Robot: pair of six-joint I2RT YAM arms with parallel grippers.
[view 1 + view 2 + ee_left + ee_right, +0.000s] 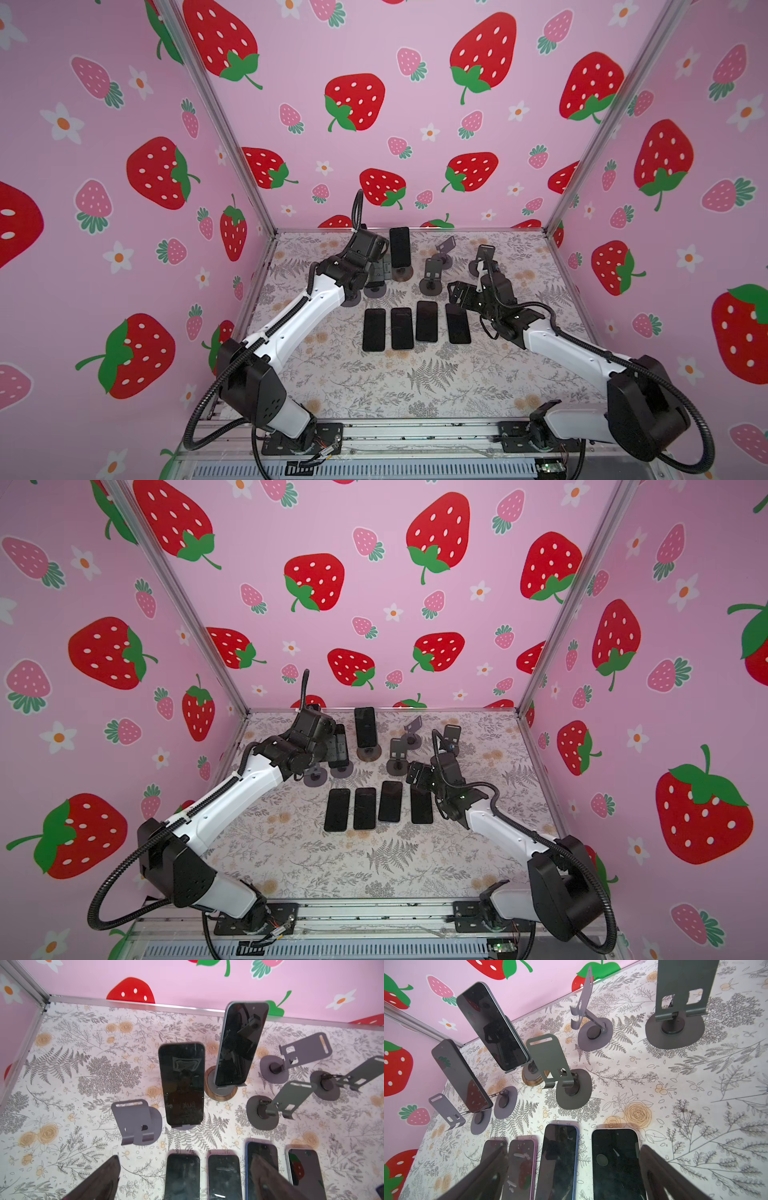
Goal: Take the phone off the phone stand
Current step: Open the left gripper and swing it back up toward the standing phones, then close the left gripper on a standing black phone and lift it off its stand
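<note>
Just beyond the wide-open left end effector (184, 1158), the propped phone (182, 1084) stands apart.

No legible text, brand, number or sign in any view: the phones (182, 1084) show dark blank screens, the phone stands (134, 1118) are unmarked, the walls (415, 50) carry only strawberry print, the worktop (415, 386) only floral pattern.

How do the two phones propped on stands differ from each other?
The rear phone rests on a wood-rimmed base; the front phone rests on a plain grey base. The rear phone stands nearer the back wall; the front phone stands beside an empty stand. Both are upright with dark screens.
</note>
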